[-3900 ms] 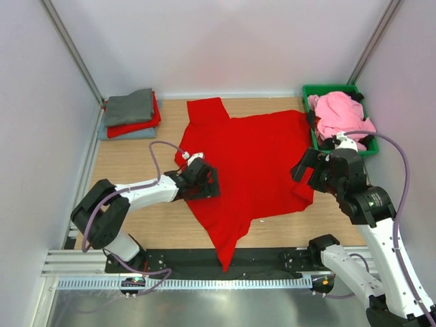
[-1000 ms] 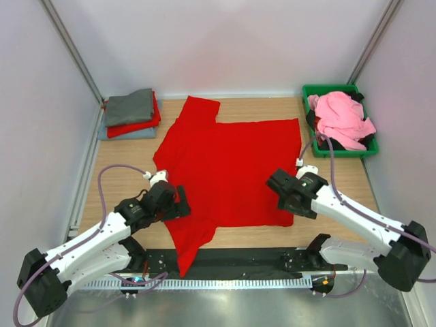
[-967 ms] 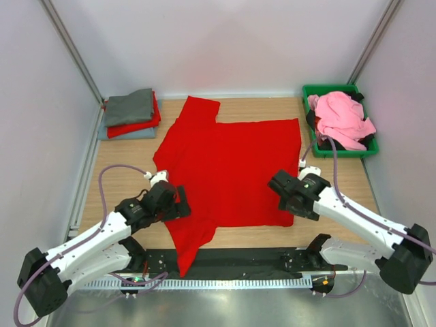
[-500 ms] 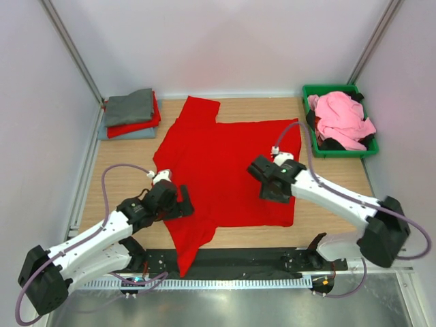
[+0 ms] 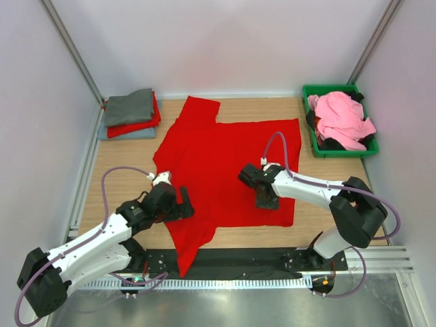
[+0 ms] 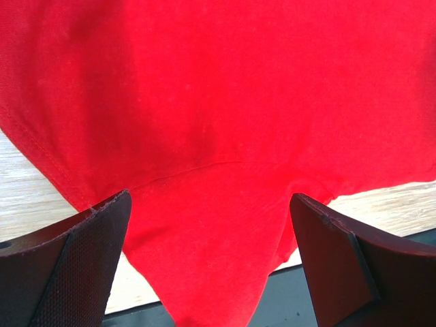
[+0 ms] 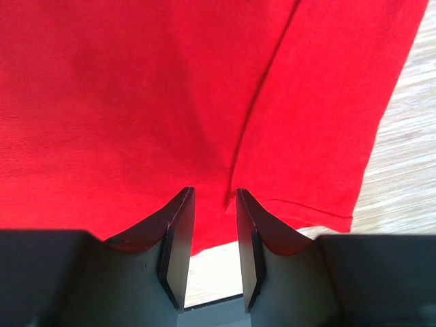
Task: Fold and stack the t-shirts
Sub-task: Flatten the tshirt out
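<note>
Red shirt point(image 5: 225, 170) lay spread flat across the middle of the table point(image 5: 122, 170). One sleeve pointed to the far side. The other pointed to the near edge, its tip hanging over the black strip point(image 5: 272, 255) there.

Left claw point(image 5: 180, 204) sat low at the shirt's near-left edge, by the root of the near sleeve. In the left wrist view it point(image 6: 211, 266) stood wide open with nothing between the fingers point(image 6: 68, 266), red cloth under it and bare wood at both sides.

Right claw point(image 5: 264, 197) was over the shirt's near-right part, just inside the hem. In the right wrist view it point(image 7: 213, 204) showed only a narrow gap between the fingers point(image 7: 178, 231). A crease in the cloth ran straight into that gap. I could not tell whether the cloth was pinched.

Stack point(image 5: 131, 112) of folded shirts sat in the far-left corner, grey on top, red below, blue-grey at the bottom, well apart from both arms. Green bin point(image 5: 310, 92) was at the far right, near the red shirt's far-right corner. A pink shirt point(image 5: 338, 116) was heaped in it, with a dark shirt point(image 5: 332, 144) showing beneath. The right arm's cable point(image 5: 276, 139) looped above the red cloth. Nothing lay on the red shirt but the two claws.
</note>
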`<action>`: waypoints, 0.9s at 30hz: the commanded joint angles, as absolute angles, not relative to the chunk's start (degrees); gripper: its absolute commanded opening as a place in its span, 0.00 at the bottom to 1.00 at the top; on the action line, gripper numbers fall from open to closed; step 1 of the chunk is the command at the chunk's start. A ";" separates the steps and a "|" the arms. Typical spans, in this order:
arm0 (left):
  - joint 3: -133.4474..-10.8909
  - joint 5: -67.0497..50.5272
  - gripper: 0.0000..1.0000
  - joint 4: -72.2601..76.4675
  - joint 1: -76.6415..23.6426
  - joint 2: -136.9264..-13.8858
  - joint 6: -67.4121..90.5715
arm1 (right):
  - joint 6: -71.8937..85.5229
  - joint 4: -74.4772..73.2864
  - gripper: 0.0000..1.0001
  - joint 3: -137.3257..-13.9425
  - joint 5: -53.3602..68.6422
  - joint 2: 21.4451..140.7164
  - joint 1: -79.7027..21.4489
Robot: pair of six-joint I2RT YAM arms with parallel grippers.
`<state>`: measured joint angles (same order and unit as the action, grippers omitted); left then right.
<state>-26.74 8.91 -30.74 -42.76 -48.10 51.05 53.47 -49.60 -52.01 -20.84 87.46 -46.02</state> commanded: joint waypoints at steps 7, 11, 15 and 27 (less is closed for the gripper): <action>-25.49 8.53 1.00 -28.21 -42.98 -46.93 52.29 | 54.23 -45.88 0.36 -47.20 -20.92 87.36 -46.14; -25.31 8.53 1.00 -28.21 -42.98 -46.76 52.29 | 54.84 -45.35 0.33 -45.53 -20.92 86.31 -46.14; -24.96 8.79 1.00 -28.21 -42.98 -46.93 52.38 | 55.11 -44.38 0.24 -43.60 -20.57 85.34 -46.14; -23.56 11.60 1.00 -27.51 -42.98 -49.66 53.44 | 55.90 -47.20 0.27 -41.14 -21.71 78.93 -46.14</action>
